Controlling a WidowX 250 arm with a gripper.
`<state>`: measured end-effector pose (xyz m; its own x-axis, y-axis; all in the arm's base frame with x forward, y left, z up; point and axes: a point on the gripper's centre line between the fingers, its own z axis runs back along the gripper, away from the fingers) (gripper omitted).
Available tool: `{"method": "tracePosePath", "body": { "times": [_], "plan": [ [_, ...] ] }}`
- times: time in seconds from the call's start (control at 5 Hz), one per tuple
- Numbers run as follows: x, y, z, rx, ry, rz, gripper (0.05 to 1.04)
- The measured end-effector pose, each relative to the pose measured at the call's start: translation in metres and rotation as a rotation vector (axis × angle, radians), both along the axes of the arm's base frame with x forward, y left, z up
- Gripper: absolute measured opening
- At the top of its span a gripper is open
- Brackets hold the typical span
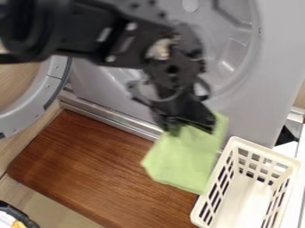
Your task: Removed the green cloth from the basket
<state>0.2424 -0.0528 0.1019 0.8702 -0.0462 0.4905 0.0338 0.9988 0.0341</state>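
The green cloth [189,156] hangs down from the black gripper [186,125], which is pinching the top of it. The cloth is out of the white basket [238,144], just beside it, above the brown wood board [98,167]. The big round door [42,100] is open.

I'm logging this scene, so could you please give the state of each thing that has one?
Green cloth: gripped, hanging outside the basket.
Basket: upright, top open.
End effector: closed on the cloth.
Round door: open.
Wooden board: lying flat.
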Motion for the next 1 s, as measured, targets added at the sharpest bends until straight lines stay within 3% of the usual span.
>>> {"method": "tracePosePath", "body": {
  "times": [0.4,0.8,1.0],
  "plan": [
    [0.0,0.03,-0.052,0.015,0.123,0.096,0.085],
    [0.019,0.044,-0.098,0.005,0.222,0.174,0.085],
    [0.021,0.048,-0.116,0.019,0.237,0.194,0.085]
  ]
}}
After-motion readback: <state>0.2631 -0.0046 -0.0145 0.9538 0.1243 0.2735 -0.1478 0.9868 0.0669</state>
